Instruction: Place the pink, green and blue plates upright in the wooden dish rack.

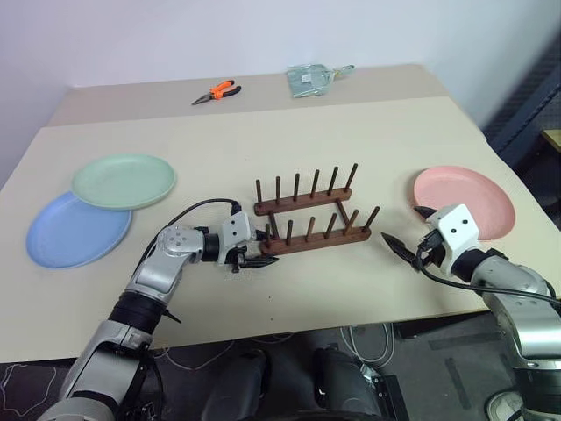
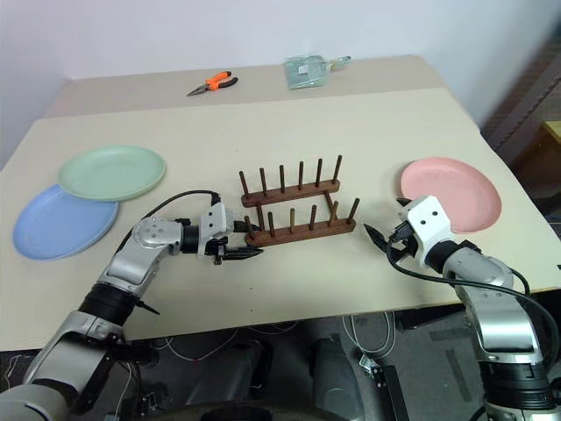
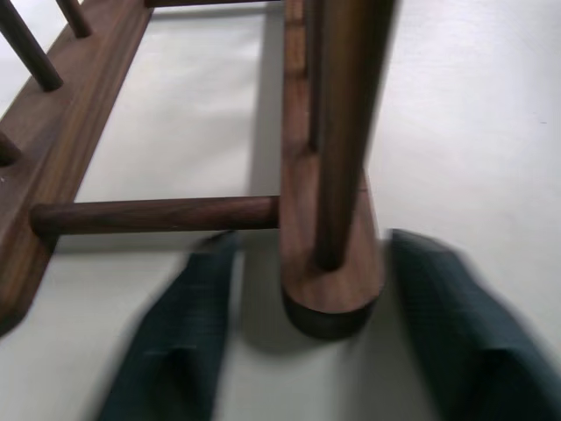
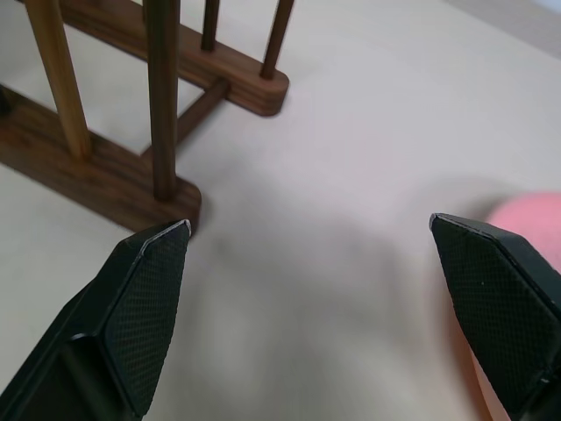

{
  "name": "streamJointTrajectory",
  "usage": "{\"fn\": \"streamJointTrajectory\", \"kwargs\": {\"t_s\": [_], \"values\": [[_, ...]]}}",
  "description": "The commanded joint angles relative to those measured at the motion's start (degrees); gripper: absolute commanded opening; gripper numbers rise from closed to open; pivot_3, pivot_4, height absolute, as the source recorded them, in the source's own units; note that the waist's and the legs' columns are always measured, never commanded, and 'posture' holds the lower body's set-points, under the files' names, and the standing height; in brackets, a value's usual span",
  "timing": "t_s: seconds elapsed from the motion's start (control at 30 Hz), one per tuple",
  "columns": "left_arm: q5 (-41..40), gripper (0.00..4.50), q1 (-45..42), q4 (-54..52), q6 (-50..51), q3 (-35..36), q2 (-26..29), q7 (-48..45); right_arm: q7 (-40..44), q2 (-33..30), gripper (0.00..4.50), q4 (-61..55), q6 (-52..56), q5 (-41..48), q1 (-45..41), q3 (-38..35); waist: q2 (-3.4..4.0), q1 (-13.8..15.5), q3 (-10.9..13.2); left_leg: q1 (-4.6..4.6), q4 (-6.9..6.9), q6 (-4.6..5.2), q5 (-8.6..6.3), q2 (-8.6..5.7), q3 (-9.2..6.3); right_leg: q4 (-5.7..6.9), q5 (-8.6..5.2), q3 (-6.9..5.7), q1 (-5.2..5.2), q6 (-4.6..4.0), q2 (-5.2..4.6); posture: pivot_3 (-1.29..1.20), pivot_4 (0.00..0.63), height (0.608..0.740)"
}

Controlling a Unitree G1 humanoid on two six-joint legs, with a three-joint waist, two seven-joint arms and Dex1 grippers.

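Observation:
The wooden dish rack [image 1: 316,239] stands empty in the middle of the table. My left gripper [image 1: 257,254] is open at the rack's left end, and its fingers [image 3: 184,342] straddle the rounded end of the near base bar [image 3: 329,289] with a gap on each side. Right of the rack, my right gripper [image 1: 405,225] is open and holds nothing. It sits between the rack and the pink plate [image 1: 469,197], which lies flat at the table's right. The green plate [image 1: 123,180] lies flat at the left, overlapping the blue plate [image 1: 70,232].
Orange-handled pliers [image 1: 216,90] and a pale green packet [image 1: 308,79] lie at the back of the table. The table's front edge [image 1: 351,320] runs close below both grippers. Cables hang under it.

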Motion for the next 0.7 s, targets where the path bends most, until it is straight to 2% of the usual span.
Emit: {"fn": "streamJointTrajectory", "kwargs": {"t_s": [0.03, 0.1, 0.17, 0.2, 0.27, 0.37, 0.43, 0.7], "values": [[2.9, 4.12, 0.7, 2.2, 0.6, 0.0, 2.5, 1.0, 0.6, -1.3, 4.50, -1.5, -0.7, -0.2, 0.9, -1.4, 0.00, 0.0, 0.0, 0.00, 0.00, 0.00, 0.00, 0.00, 0.00, 0.00, 0.00, 0.00, 0.00, 0.00, 0.00, 0.00, 0.150, 0.740], [3.1, 4.12, 2.0, 1.5, 1.8, 0.2, 4.3, 1.0, 1.2, -1.7, 4.50, -1.6, -0.6, -0.3, 1.4, -1.2, 0.01, -0.1, 0.0, 0.02, -0.01, 0.00, 0.00, 0.01, 0.00, 0.00, 0.00, 0.01, 0.00, 0.00, 0.01, 0.00, 0.150, 0.740], [0.7, 4.20, 4.9, -2.2, 5.0, 1.4, 6.7, -0.6, 3.1, -2.2, 3.95, -2.2, 0.0, 1.1, 2.2, -1.0, 0.07, -0.4, -0.1, 0.05, -0.02, 0.00, 0.00, 0.03, 0.00, 0.03, 0.00, 0.02, 0.00, 0.00, 0.03, 0.00, 0.150, 0.740], [-1.0, 3.91, 6.8, -4.8, 7.4, 2.4, 7.9, -1.2, 4.4, -2.5, 3.60, -3.0, 0.6, 2.0, 2.8, -0.7, 0.08, -0.7, -0.1, 0.06, -0.03, 0.00, 0.00, 0.04, 0.01, 0.04, 0.00, 0.03, 0.00, 0.00, 0.03, 0.00, 0.150, 0.740], [-3.8, 3.35, 10.3, -10.7, 11.6, 3.4, 10.0, -2.2, 6.5, -3.2, 2.58, -4.5, 1.2, 2.3, 3.8, 0.9, 0.15, -1.3, -0.1, 0.09, -0.09, -0.01, -0.01, 0.10, 0.02, 0.05, -0.01, 0.02, 0.00, -0.01, 0.05, 0.00, 0.150, 0.740], [-7.0, 1.83, 14.9, -19.5, 17.4, 3.2, 11.4, -2.4, 8.2, -3.7, 0.88, -5.7, 1.2, 0.8, 4.3, 4.6, 0.19, -1.5, -0.1, 0.12, -0.09, -0.04, -0.04, 0.17, 0.05, 0.07, -0.02, 0.02, -0.02, -0.02, 0.06, 0.00, 0.150, 0.740], [-6.7, 0.92, 16.3, -23.6, 19.7, 1.9, 9.2, 1.0, 7.2, -2.5, 0.00, -5.2, 0.8, -0.6, 3.3, 7.1, 0.23, -1.2, -0.1, 0.11, -0.05, -0.04, -0.04, 0.17, 0.05, 0.05, -0.04, 0.00, 0.01, -0.03, 0.05, 0.00, 0.150, 0.740], [-0.6, 0.92, 15.8, -22.9, 22.2, -0.5, -3.0, 17.7, 0.2, 2.1, 0.00, 0.1, 1.7, -8.4, -3.9, 14.4, 0.23, 1.7, -0.2, 0.08, 0.11, 0.02, -0.08, 0.08, 0.06, -0.17, -0.02, -0.04, 0.19, -0.03, -0.03, 0.00, 0.150, 0.740]]}}
